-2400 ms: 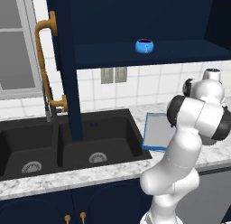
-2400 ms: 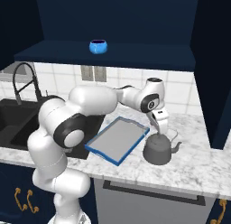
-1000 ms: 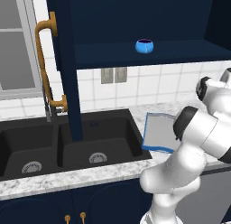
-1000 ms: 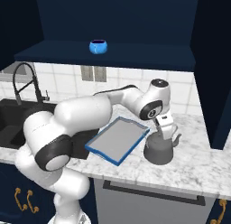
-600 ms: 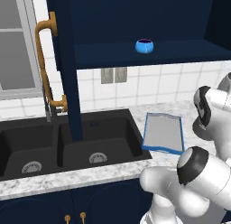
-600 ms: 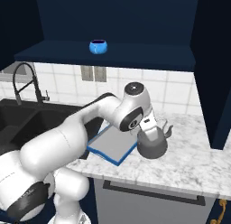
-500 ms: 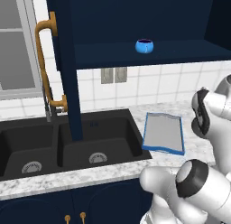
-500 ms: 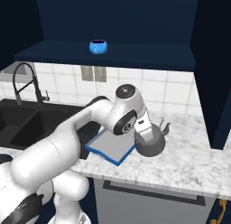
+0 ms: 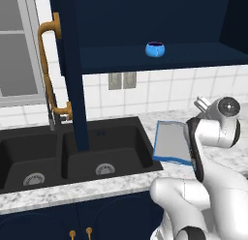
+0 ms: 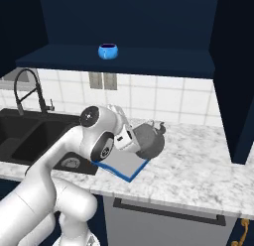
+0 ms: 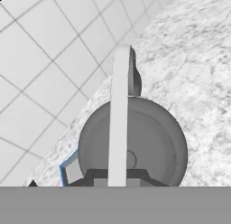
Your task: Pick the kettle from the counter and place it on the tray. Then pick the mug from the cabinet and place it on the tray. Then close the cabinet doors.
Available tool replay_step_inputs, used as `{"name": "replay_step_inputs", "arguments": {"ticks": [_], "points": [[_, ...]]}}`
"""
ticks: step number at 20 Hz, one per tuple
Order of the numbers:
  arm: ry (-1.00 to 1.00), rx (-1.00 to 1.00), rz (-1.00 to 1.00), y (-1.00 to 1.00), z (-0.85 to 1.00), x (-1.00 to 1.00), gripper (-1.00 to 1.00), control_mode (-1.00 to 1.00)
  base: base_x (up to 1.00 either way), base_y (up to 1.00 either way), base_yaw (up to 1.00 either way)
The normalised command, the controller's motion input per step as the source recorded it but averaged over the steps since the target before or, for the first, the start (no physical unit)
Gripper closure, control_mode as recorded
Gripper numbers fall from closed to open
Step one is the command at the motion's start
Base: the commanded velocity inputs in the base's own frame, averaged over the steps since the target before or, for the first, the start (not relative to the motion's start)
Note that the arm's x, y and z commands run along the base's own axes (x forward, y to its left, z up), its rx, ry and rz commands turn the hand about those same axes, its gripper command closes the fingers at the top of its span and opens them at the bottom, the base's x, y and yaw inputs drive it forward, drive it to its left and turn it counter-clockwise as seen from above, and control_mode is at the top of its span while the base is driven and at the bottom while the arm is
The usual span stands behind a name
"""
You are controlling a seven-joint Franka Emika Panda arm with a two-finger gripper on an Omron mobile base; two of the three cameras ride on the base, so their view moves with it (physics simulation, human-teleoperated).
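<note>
Starting left of the tray [image 10: 119,163], the black sink [image 9: 72,152] sits in the table [image 10: 198,165]. The tray lies flat just right of the sink. Over the tray's right edge hangs the kettle [image 10: 149,140], tilted (its wire handle [image 11: 119,114] runs straight into the end effector [image 10: 130,141], which is pinching it). High above the tray, the mug [image 10: 107,51] rests on the cabinet [image 10: 149,22] shelf.

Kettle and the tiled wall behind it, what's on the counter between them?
Nothing: in the right base view, bare counter runs from the kettle back to the wall. The hand view agrees.
</note>
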Motion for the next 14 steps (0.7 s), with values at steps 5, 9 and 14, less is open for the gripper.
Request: {"name": "replay_step_inputs", "arguments": {"ticks": [5, 9, 14], "points": [[0.01, 0.0, 0.0, 0.63, 0.32, 0.07, 1.0, -1.0, 0.0, 0.0, 0.0], [0.13, 0.02, 0.03, 0.31, 0.3, 0.23, 1.0, -1.0, 0.0, 0.0, 0.0], [0.2, 0.1, 0.13, 0.19, 0.03, 0.19, 1.0, -1.0, 0.0, 0.0, 0.0]]}}
